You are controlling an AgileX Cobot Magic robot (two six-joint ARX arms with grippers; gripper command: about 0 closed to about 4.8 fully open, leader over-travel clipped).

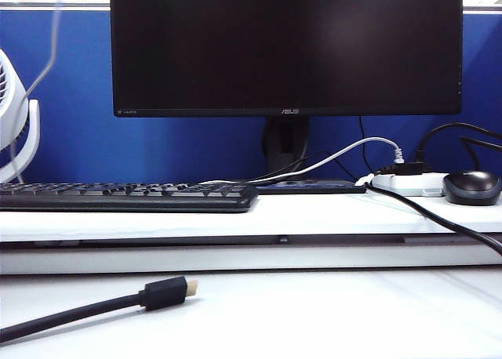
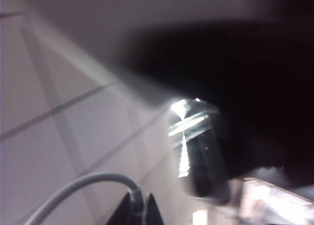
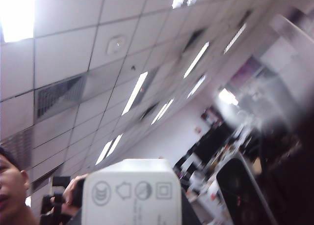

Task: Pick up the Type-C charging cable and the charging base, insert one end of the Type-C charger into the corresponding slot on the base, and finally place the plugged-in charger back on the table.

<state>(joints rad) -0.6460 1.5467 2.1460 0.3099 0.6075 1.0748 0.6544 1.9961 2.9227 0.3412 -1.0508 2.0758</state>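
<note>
Right wrist view: one charging base.

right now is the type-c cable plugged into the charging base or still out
Still out. The right gripper holds the charging base up toward the ceiling, showing only its printed face; the left gripper pinches the Type-C charging cable separately.

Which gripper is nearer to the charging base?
Right. The right gripper holds the charging base; the left gripper is shut on the Type-C charging cable, no base in its view.
</note>
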